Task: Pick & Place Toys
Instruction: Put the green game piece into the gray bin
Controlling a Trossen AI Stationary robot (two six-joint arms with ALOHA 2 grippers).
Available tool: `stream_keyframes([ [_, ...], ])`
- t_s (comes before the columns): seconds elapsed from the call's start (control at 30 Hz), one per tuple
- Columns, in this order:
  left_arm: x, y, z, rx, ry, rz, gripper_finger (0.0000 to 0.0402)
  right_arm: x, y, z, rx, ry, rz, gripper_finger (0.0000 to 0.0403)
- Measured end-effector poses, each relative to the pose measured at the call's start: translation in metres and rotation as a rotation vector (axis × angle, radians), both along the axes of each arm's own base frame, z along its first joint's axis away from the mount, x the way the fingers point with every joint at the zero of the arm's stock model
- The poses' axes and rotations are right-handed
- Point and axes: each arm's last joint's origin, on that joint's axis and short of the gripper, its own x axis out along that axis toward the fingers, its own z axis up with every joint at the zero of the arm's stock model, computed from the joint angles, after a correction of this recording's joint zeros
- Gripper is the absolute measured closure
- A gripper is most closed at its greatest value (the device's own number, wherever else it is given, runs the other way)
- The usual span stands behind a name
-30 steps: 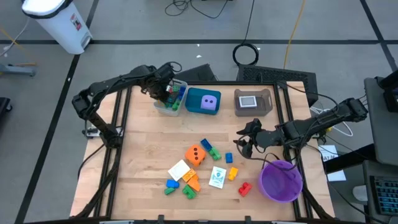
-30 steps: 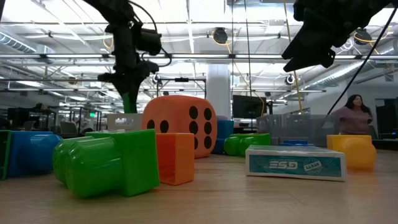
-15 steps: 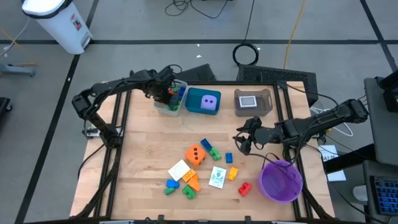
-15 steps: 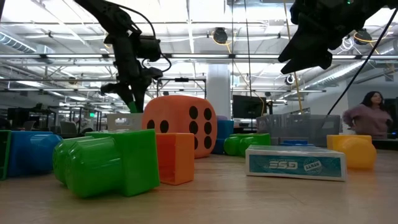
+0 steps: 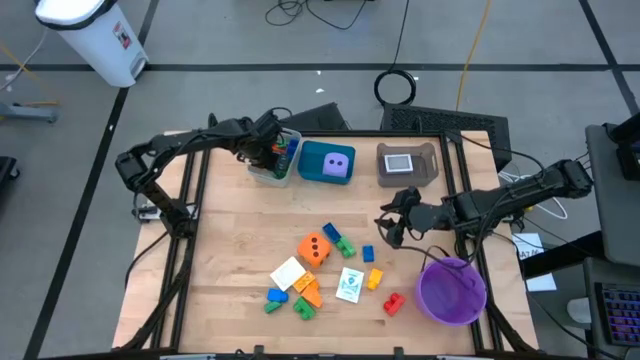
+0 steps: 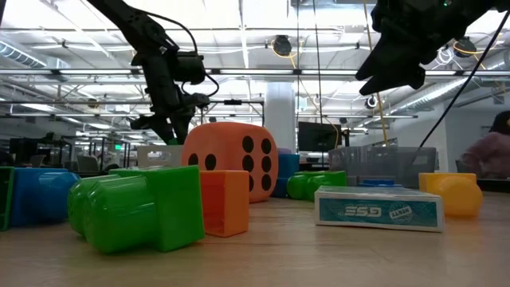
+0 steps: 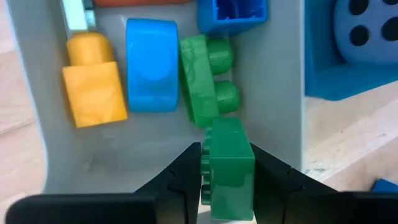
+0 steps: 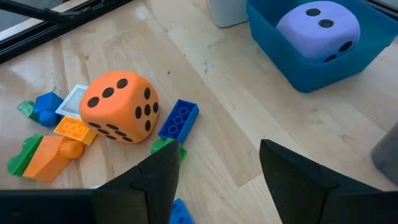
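Your left hand (image 7: pixel 227 171) grips a green brick (image 7: pixel 227 168) over the grey tray (image 5: pixel 272 165), upper left of the high frame. Release off-centre and it may land on the bricks already inside (image 7: pixel 151 73) and tip out. Right hand (image 5: pixel 390 228), empty and open, hovers mid-right; the orange die (image 5: pixel 315 248) and loose bricks sit lower centre on the table (image 5: pixel 230 250).

Your light wooden table (image 5: pixel 230 240) carries three trays along its far edge: grey (image 5: pixel 262 168), teal (image 5: pixel 312 160), brown (image 5: pixel 430 170). Mid-table lie an orange dotted die (image 5: pixel 315 248), scattered plastic bricks (image 5: pixel 345 244), white cards (image 5: pixel 287 273); a round purple bowl (image 5: pixel 452 291) sits near right.
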Motion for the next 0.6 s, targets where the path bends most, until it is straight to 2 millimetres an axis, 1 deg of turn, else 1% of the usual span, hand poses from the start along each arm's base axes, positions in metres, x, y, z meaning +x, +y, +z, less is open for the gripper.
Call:
stream_keyframes([
  [0.3,-0.0006,0.001,-0.0016,0.011,-0.01,-0.011,0.0292,0.0012,-0.007,-0.0002,0.029,-0.009,-0.056,0.019],
  [0.37,0.0003,0.0019,-0.0011,0.018,-0.021,-0.006,0.0286,0.0013,-0.0072,-0.0001,0.029,-0.009,-0.057,0.019],
  [0.47,0.0004,0.0021,-0.002,0.015,-0.019,0.007,0.0261,0.0013,-0.0072,-0.0002,0.029,-0.009,-0.057,0.019],
  [0.6,0.0005,0.0024,-0.0021,0.017,-0.02,0.014,0.0215,0.0013,-0.0072,-0.0002,0.029,-0.009,-0.057,0.019],
])
